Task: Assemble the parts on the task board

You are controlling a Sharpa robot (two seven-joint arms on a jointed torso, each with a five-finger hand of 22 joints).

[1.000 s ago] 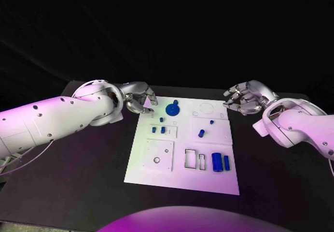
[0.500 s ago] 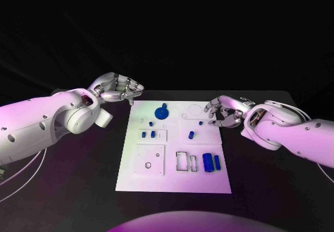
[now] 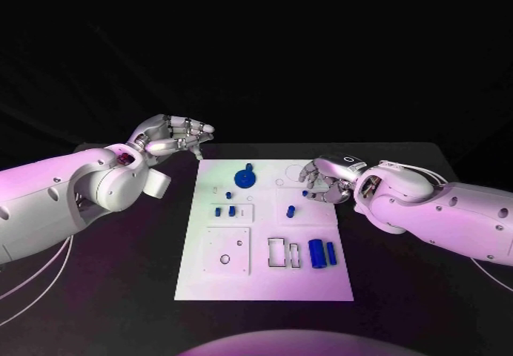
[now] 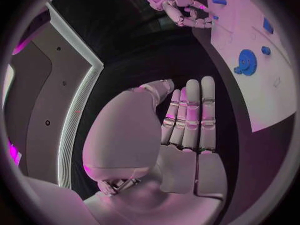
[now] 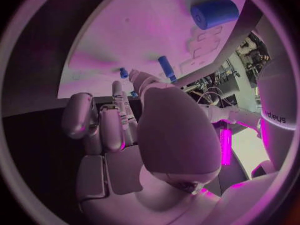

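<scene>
The white task board (image 3: 267,278) lies in the middle of the black table. On it are a round blue part (image 3: 247,176), a pair of small blue pegs (image 3: 224,212), a single peg (image 3: 290,211), and a thick blue cylinder (image 3: 317,253) beside a thinner one (image 3: 331,254). My right hand (image 3: 326,179) hovers over the board's far right part with its fingers curled down and nothing in them. Its fingertips (image 5: 119,87) are close to a small blue peg (image 5: 124,73). My left hand (image 3: 176,137) is raised off the board's far left corner and holds nothing.
Shallow cutouts mark the board: a square plate with a hole (image 3: 227,250) and narrow slots (image 3: 285,252). In the left wrist view the board (image 4: 275,100) and the right hand (image 4: 181,10) lie beyond my left fingers (image 4: 190,115). Bare black table surrounds the board.
My right hand has come in from beyond the board's right edge to above its far right part. My left hand has drawn back from the far left corner.
</scene>
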